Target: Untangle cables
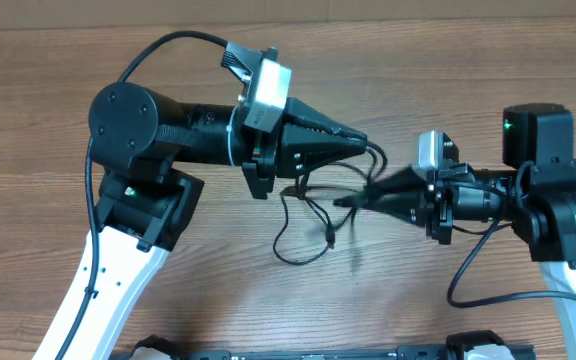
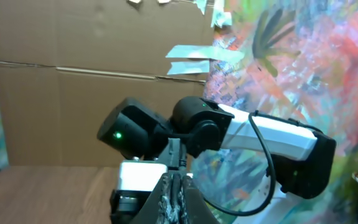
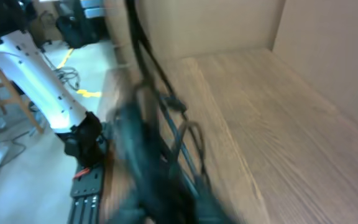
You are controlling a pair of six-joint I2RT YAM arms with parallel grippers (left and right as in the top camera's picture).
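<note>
Pinching thin black looped cables [image 1: 329, 237] in our left gripper [image 1: 365, 141] over the middle of the wooden worktop [image 1: 448, 90], we hold our right gripper [image 1: 340, 202] beside them, jaws nearly closed.

The table [image 1: 448, 60] is brown wood with long lines in it. Behind it stands a wall of brown cardboard [image 2: 73, 106]. Bits of pale tape [image 2: 194, 53] stick to it. Next to the cardboard is a bright picture [image 2: 316, 68] with pink, green and orange paint. Past the table edge the floor [image 3: 23, 180] is grey, with a yellow mark [image 3: 88, 94] on it.
</note>
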